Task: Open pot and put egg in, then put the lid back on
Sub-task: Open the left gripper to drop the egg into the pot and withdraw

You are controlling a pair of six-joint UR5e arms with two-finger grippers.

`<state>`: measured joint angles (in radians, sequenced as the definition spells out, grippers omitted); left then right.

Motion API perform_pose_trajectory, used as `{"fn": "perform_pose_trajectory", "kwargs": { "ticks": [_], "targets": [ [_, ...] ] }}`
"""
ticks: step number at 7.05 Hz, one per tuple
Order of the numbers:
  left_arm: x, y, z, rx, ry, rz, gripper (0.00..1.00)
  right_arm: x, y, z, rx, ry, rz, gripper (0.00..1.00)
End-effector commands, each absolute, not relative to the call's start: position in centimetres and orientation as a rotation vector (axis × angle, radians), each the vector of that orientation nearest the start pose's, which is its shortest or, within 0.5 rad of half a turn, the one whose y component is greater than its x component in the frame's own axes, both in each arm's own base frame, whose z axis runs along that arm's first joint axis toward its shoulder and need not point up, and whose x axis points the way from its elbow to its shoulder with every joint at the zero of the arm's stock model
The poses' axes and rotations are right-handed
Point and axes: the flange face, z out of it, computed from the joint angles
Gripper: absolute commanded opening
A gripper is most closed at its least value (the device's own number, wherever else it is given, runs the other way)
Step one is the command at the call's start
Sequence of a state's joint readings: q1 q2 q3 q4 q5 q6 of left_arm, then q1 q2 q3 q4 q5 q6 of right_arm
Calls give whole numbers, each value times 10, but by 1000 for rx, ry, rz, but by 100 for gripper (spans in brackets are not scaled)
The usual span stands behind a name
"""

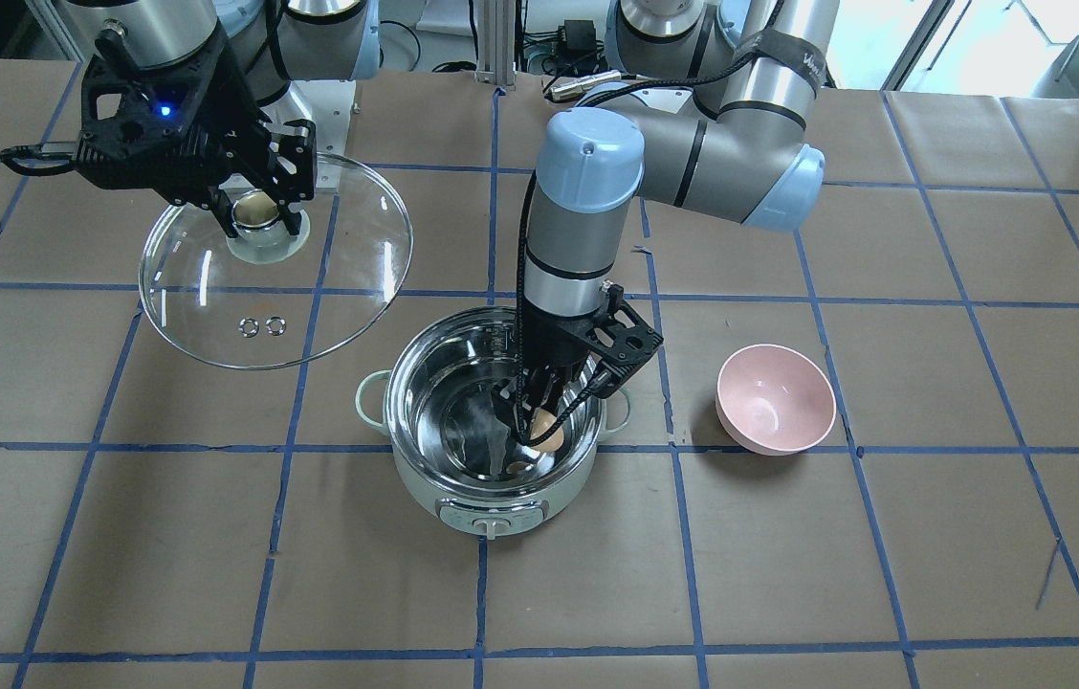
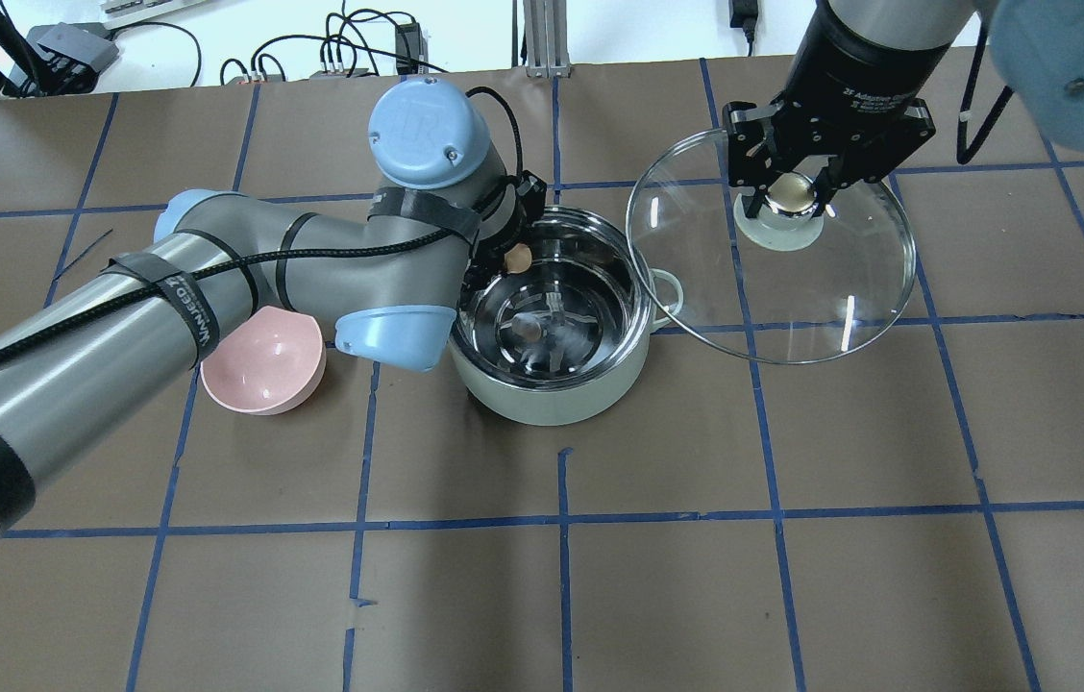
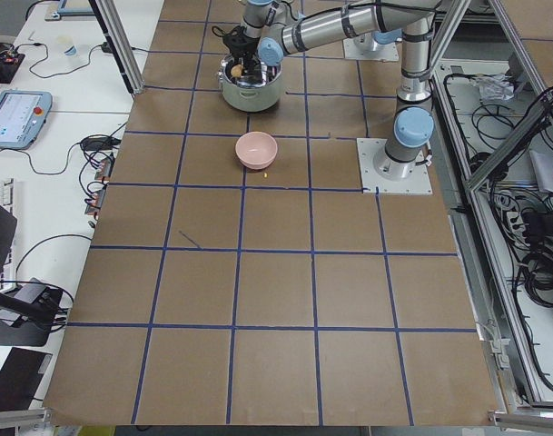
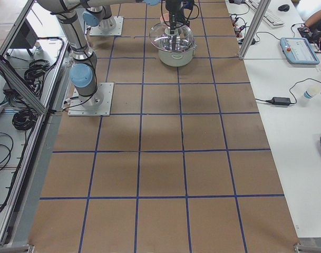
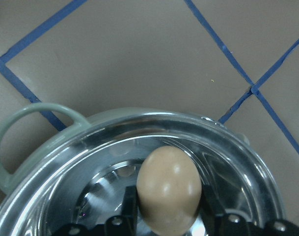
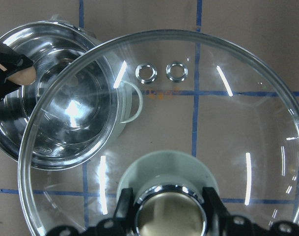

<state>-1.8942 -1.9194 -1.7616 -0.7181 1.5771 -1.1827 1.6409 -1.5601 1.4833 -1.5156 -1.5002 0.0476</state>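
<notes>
1. The left gripper (image 1: pixel 539 421) points down into the open pot (image 1: pixel 425 483). Its fingers are closed narrowly on the egg (image 5: pixel 169 189), one finger on each side.
2. The tan egg sticks out beyond the fingertips. It is inside the ring of the pot's rim and close to the steel wall. It hangs above the shiny bottom, where its reflection shows.
3. The pale green pot stands on the table (image 1: pixel 884 536) directly under this gripper. One loop handle shows in the left wrist view, just outside the rim.
4. The right gripper (image 2: pixel 789 192) is closed on the beige-gold knob (image 6: pixel 170 216) of the lid (image 1: pixel 310 306), with one finger on each side of the knob.
5. The clear glass lid hangs below this gripper. It is off the pot, raised and to one side. In the overhead view its edge overlaps the pot's nearer handle.
6. A pink bowl (image 1: pixel 774 397) sits upright on the table on the far side of the left gripper from the lid, near the pot but not touching it.
</notes>
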Motion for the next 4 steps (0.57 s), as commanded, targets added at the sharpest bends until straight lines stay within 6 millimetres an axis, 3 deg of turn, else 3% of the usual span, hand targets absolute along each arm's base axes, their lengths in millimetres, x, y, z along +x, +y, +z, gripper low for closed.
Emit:
{"fn": "perform_pose_trajectory", "kwargs": {
  "ticks": [1,2,3,4],
  "targets": [
    [-327,-535,279,-1383,3019,-372,24,175,-486,520,-36,3070,-27,5],
    [-328,-536,278,-1385,3025,-376,24,175,-486,520,-36,3070,-27,5],
    [-328,-536,277,-1389,3027,-369,41,175,-486,520,-36,3070,-27,5],
    [-328,-536,280,-1376,3032,-382,78,175,-486,520,-36,3070,-27,5]
  ]
}}
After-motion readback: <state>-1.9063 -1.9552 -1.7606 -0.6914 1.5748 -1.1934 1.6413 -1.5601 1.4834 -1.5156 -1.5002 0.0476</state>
